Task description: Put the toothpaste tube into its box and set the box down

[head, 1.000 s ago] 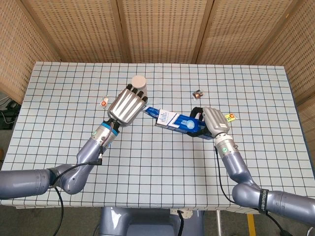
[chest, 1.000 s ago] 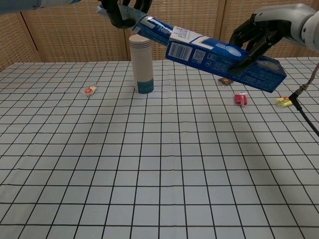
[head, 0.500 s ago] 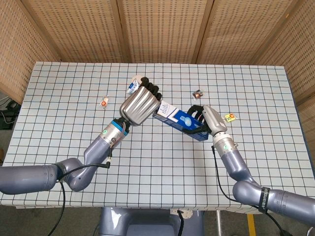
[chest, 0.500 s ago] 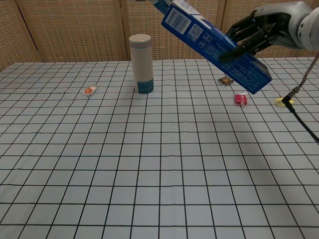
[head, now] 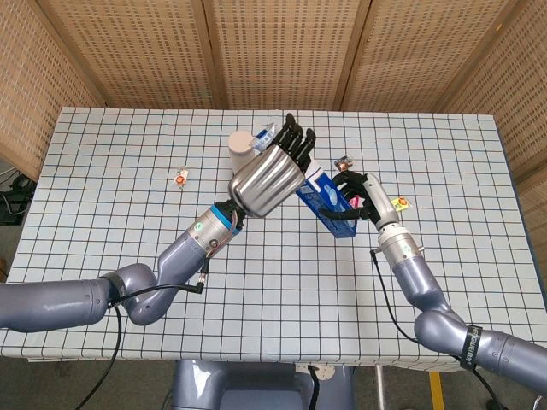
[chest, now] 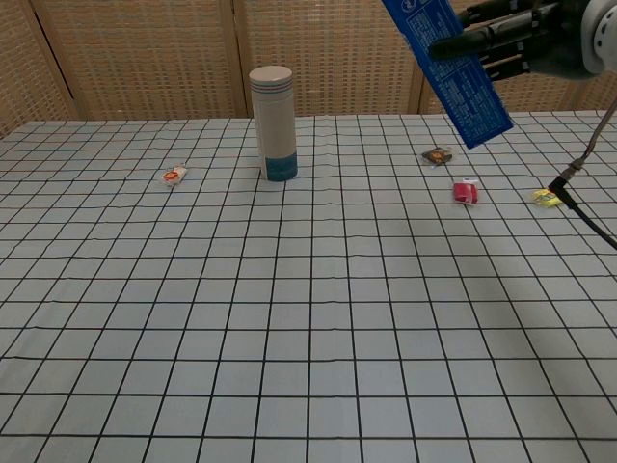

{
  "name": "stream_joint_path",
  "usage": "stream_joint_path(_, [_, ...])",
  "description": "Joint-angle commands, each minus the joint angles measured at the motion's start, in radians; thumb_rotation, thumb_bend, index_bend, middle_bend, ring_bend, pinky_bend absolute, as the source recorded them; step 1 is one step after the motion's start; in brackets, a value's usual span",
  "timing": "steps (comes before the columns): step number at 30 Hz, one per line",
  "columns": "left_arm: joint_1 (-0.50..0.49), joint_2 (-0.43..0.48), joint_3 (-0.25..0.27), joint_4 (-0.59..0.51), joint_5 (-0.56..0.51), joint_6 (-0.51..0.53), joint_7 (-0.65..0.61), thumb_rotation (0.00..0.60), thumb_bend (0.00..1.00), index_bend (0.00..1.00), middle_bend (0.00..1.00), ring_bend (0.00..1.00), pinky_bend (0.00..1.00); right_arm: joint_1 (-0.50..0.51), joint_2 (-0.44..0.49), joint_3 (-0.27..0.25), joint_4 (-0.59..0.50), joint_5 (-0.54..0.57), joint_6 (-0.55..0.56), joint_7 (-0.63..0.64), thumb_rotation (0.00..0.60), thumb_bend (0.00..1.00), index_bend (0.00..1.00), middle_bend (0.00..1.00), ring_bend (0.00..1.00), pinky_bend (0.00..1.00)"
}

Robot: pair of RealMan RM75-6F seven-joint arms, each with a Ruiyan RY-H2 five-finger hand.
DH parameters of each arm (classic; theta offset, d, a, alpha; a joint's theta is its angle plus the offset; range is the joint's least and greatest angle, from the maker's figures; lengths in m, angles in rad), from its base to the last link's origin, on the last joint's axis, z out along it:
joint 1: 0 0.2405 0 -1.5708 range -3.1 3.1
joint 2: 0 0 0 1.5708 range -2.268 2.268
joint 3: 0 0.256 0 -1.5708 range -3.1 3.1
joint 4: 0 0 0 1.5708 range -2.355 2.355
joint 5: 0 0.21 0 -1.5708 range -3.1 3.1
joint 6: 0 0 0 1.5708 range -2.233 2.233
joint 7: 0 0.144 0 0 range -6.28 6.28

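While right hand (chest: 525,39) fingers clamp the tilted blue box (chest: 453,72), left hand (head: 272,175) fingers curl at its top, hold unclear

The head camera is looking steeply down from high above the desk (head: 102,162), taking in its whole gridded top. The chest camera is sitting low, facing forward across it. Both are sharing the white cylinder (head: 242,147) (chest: 273,122).

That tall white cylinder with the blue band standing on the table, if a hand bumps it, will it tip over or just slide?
The cylinder probably tips rather than slides: it stands upright, tall against a narrow base. Once down, its round body would likely roll across the flat checked tablecloth. The cloth looks matte, so the base may catch, which favours toppling. Its weight cannot be judged.
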Motion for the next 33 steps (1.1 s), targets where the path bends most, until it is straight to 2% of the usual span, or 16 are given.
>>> stream_joint_path(1, [-0.002, 0.015, -0.021, -0.020, 0.010, 0.018, -0.008, 0.600, 0.30, 0.28, 0.12, 0.15, 0.12, -0.043, -0.028, 0.028, 0.039, -0.092, -0.015, 0.115, 0.600, 0.22, 0.75, 0.56, 0.60, 0.65])
stream_joint_path(4, [0.006, 0.034, -0.039, -0.047, 0.012, 0.035, -0.025, 0.600, 0.29, 0.24, 0.10, 0.13, 0.11, -0.060, -0.037, 0.028, 0.062, -0.144, -0.016, 0.172, 0.600, 0.23, 0.76, 0.56, 0.60, 0.65])
stream_joint_path(8, [0.022, 0.051, -0.055, -0.076, 0.011, 0.063, -0.042, 0.600, 0.29, 0.24, 0.10, 0.13, 0.11, -0.084, -0.044, 0.040, 0.078, -0.204, -0.006, 0.258, 0.600, 0.23, 0.77, 0.56, 0.61, 0.65])
stream_joint_path(15, [0.077, 0.069, -0.053, -0.128, 0.012, 0.119, -0.087, 0.600, 0.29, 0.24, 0.10, 0.13, 0.11, -0.107, -0.041, 0.035, 0.108, -0.276, 0.013, 0.329, 0.600, 0.23, 0.77, 0.57, 0.61, 0.65])
stream_joint_path(20, [0.152, 0.064, -0.009, -0.156, 0.020, 0.169, -0.135, 0.600, 0.29, 0.24, 0.10, 0.13, 0.11, -0.120, -0.028, 0.016, 0.141, -0.306, 0.012, 0.360, 0.600, 0.23, 0.77, 0.57, 0.61, 0.65])
stream_joint_path(21, [0.196, 0.072, 0.023, -0.183, 0.030, 0.196, -0.158, 0.600, 0.29, 0.24, 0.10, 0.13, 0.11, -0.127, -0.021, -0.005, 0.174, -0.317, 0.016, 0.338, 0.600, 0.23, 0.77, 0.57, 0.61, 0.65])
stream_joint_path(27, [0.310, 0.094, 0.092, -0.245, 0.085, 0.253, -0.236, 0.600, 0.29, 0.24, 0.10, 0.13, 0.11, -0.149, -0.006, -0.069, 0.249, -0.351, 0.036, 0.281, 0.600, 0.23, 0.77, 0.57, 0.61, 0.65])
stream_joint_path(33, [0.420, 0.093, 0.161, -0.259, 0.159, 0.299, -0.330, 0.600, 0.27, 0.24, 0.10, 0.13, 0.11, -0.166, 0.006, -0.137, 0.297, -0.379, 0.054, 0.195, 0.600, 0.23, 0.77, 0.57, 0.61, 0.65])
